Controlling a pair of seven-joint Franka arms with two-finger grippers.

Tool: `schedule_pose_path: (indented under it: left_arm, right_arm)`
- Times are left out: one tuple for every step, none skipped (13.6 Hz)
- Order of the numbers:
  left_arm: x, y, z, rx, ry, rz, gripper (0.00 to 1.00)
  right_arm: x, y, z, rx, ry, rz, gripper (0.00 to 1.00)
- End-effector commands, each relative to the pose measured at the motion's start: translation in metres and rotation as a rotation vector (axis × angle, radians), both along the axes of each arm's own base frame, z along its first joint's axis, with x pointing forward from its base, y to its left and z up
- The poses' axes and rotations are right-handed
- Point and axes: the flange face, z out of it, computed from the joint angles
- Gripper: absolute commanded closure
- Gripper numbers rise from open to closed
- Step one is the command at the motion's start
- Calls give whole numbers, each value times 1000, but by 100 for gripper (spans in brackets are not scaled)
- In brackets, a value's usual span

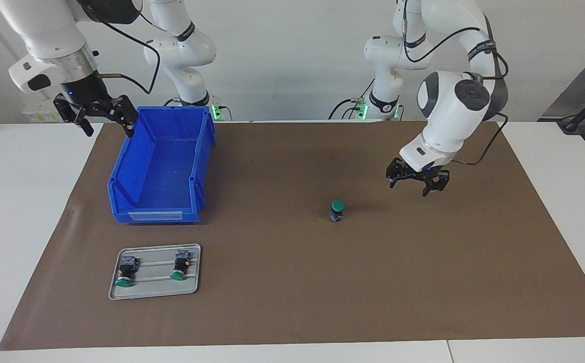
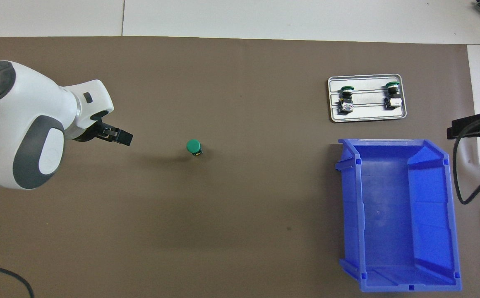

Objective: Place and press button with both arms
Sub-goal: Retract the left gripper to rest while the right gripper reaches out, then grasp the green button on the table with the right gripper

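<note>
I see the button (image 1: 337, 210) standing upright on the brown mat (image 1: 292, 312), green cap up, long axis vertical, about mid-table and free of both arms. My left gripper (image 1: 415, 181) hangs in the air just off the button toward the left arm's end of the table, jaws spread, holding nothing. My right gripper (image 1: 102, 115) waits raised over the corner of the blue bin (image 1: 161, 166) at the right arm's end, jaws also apart and empty. So the left arm is clearly the closer one; the right would have to cross over the bin to reach the button. Placement looks done, and what I judge comes next is the left arm drawing back and the right arm moving in toward the tray and bin. Risk I see: the button is narrow and tall, so an off-centre push could tip it. Two more buttons lie on their sides on the grey tray (image 1: 155, 290), farther from the robots than the bin.
</note>
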Motion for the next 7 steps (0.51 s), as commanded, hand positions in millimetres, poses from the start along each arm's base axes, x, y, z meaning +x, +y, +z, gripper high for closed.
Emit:
schedule_pose_path:
  left_arm:
    - [-15,43,33,8,0,72,0]
    - [-19,58,46,6,-2,97,0]
    - [-22,65,54,5,5,111,0]
    - [-24,74,61,5,12,126,0]
    - [-25,84,75,4,7,145,0]
    - [-23,88,90,4,6,151,0]
    - [-20,89,109,3,0,150,0]
  right_arm:
    - [-5,26,-4,5,-21,59,0]
    - [-4,38,-8,8,-12,47,0]
    - [-1,60,-10,14,-14,44,0]
    - [5,87,-15,37,-16,16,0]
    - [9,115,-18,55,-32,4,0]
    - [9,141,-20,71,-55,10,1]
    - [12,165,-28,92,-54,6,1]
